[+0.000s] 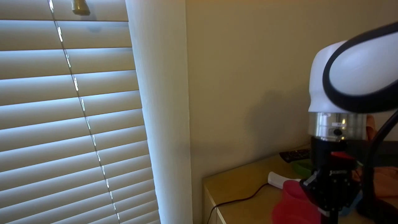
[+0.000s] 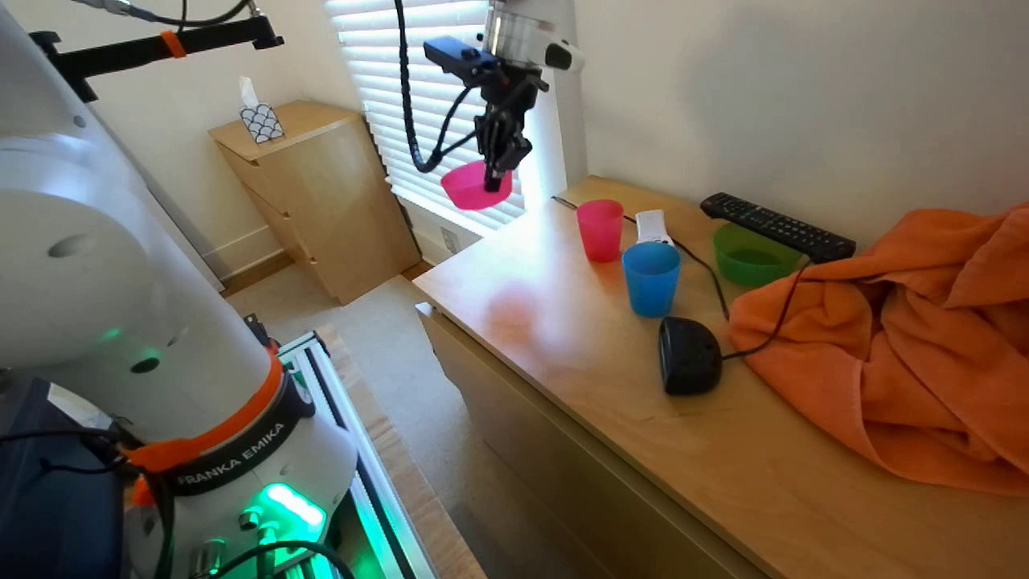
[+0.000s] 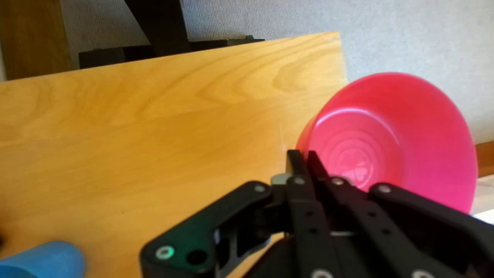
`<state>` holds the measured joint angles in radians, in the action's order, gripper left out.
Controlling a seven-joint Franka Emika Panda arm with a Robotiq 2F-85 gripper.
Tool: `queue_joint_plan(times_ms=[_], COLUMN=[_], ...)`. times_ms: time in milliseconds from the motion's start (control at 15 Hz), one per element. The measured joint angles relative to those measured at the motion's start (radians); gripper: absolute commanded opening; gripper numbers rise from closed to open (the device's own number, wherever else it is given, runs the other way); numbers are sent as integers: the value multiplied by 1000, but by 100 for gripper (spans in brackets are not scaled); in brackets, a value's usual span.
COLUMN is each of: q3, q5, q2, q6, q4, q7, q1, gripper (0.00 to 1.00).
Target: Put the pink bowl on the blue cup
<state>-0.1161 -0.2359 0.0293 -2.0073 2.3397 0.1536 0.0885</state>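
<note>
The pink bowl [image 2: 462, 186] hangs from my gripper [image 2: 494, 178], in the air beyond the dresser's far end in an exterior view. In the wrist view the fingers [image 3: 303, 155] are closed on the wall of the bowl [image 3: 428, 143], with its open side facing the camera. The blue cup [image 2: 651, 280] stands upright on the dresser, well apart from the bowl. Part of the blue cup shows at the lower left in the wrist view [image 3: 50, 260]. In an exterior view the gripper [image 1: 333, 214] partly hides the blue cup [image 1: 346, 211], and the bowl [image 1: 292, 213] is cut by the lower edge.
A pink cup [image 2: 600, 231] stands beside the blue cup. Near them are a white device [image 2: 652, 225], a black device [image 2: 690, 356] with a cable, a green bowl [image 2: 752, 256] with a remote [image 2: 776, 225] over it, and an orange cloth [image 2: 900, 346]. The dresser's edge [image 2: 555, 394] faces the robot.
</note>
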Motion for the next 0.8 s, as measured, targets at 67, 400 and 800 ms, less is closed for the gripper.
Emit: queue_joint_plan(times_ms=[67,400,800], q3=[12,62,62], q5=[-17,9,38], q2=[51,291,466], q6=[19,80,89], q4=[5,72,196], q7=[4,166,364], q1=[-7,-79,-158], gripper=[1,1,1])
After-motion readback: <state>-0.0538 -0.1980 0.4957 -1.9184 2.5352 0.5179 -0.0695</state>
